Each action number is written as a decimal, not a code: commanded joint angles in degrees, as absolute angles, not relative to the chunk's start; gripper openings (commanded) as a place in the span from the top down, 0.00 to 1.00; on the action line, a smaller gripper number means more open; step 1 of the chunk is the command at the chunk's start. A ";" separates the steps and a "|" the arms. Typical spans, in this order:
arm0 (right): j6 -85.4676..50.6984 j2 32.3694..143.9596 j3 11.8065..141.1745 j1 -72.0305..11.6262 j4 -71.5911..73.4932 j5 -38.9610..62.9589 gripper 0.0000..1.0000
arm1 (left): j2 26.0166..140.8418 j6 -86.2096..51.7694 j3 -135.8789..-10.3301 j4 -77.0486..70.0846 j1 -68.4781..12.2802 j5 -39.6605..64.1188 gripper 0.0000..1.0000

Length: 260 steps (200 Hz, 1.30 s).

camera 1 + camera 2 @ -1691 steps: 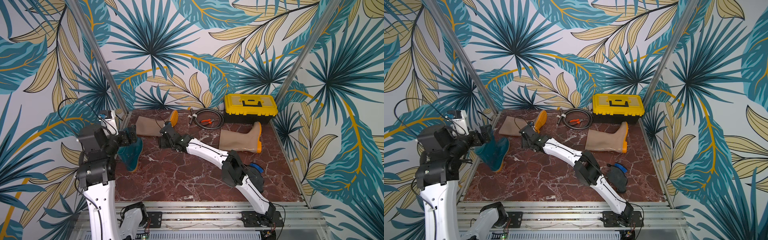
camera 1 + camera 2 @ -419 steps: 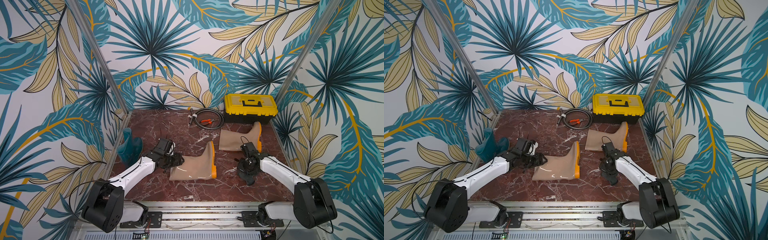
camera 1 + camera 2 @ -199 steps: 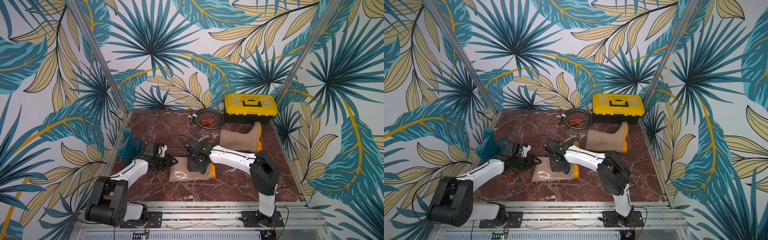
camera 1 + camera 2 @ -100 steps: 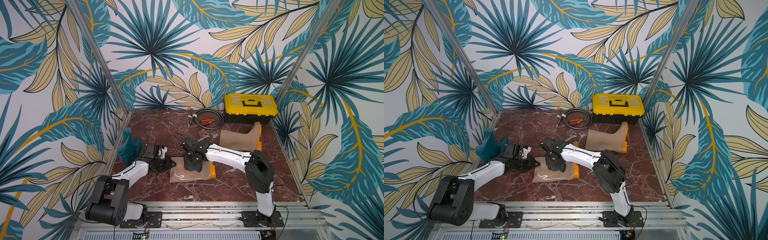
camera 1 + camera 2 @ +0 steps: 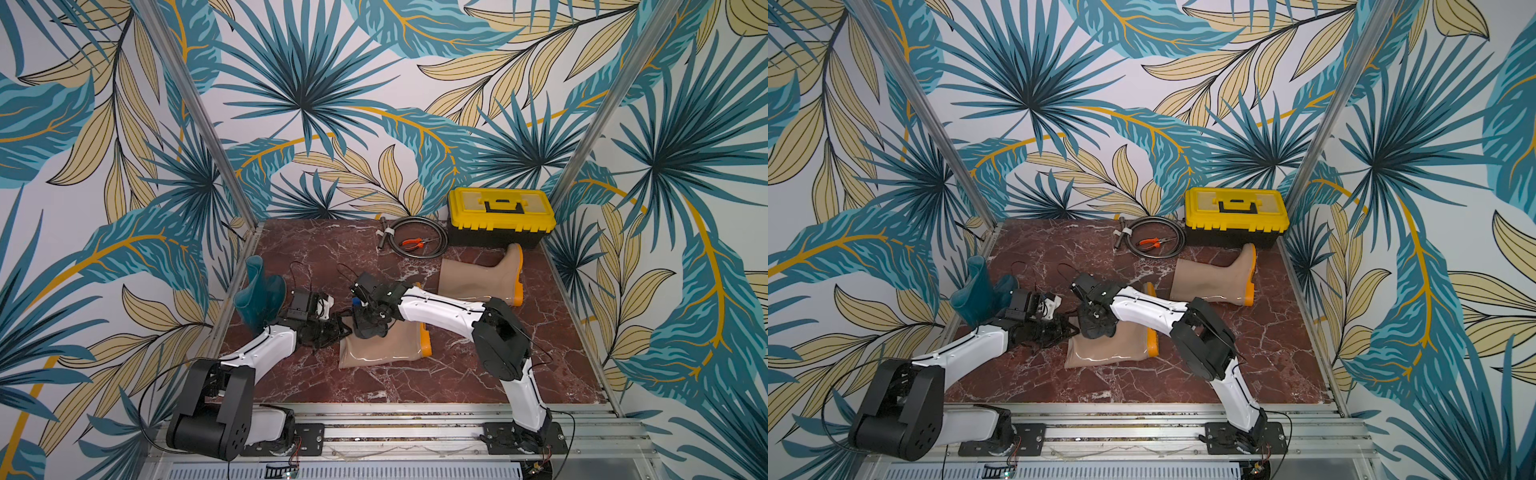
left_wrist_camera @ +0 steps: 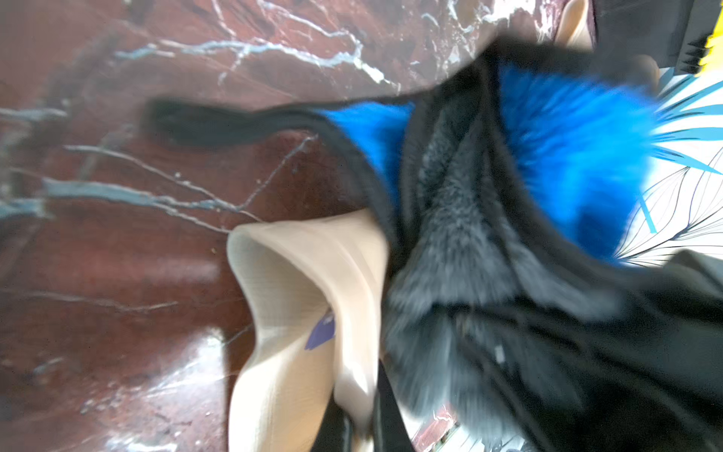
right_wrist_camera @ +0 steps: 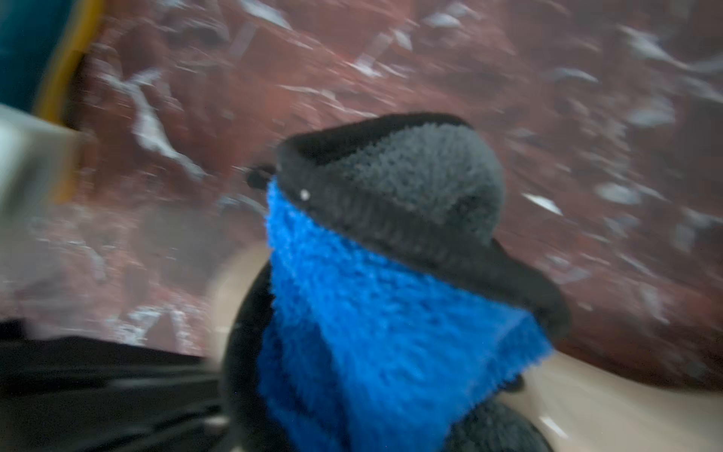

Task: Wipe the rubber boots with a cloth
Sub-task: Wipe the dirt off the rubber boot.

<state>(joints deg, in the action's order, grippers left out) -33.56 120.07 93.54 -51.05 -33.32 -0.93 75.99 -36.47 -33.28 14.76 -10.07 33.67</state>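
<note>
Newly clamped, my right claw (image 5: 365, 311) holds the cloth (image 7: 383, 188) on the near beige boot (image 5: 388, 347); my left claw (image 5: 340, 330) apparently pins its cuff.

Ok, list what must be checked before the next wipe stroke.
1. Cloth grip: right pincer shut on the cloth: ok.
2. Contact: cloth rests on the near beige boot, at its shaft: ok.
3. Bracing: left pincer pinches that boot's cuff: ok.
4. Boot lies on its side on the marble table: ok.
5. Shaft bare from the cloth to the orange sole: ok.
6. Dirt left on the boot: cannot tell.
</note>
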 commanded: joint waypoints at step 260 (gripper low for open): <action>-34.03 111.15 88.23 -48.51 -37.82 -1.96 1.00 | 74.15 -38.25 -31.99 14.50 -10.91 30.85 1.00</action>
<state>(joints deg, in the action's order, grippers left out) -31.51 108.77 85.36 -40.14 -39.22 -2.98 74.46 -38.00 -31.92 13.47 -11.46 33.36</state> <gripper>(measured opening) 0.132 0.081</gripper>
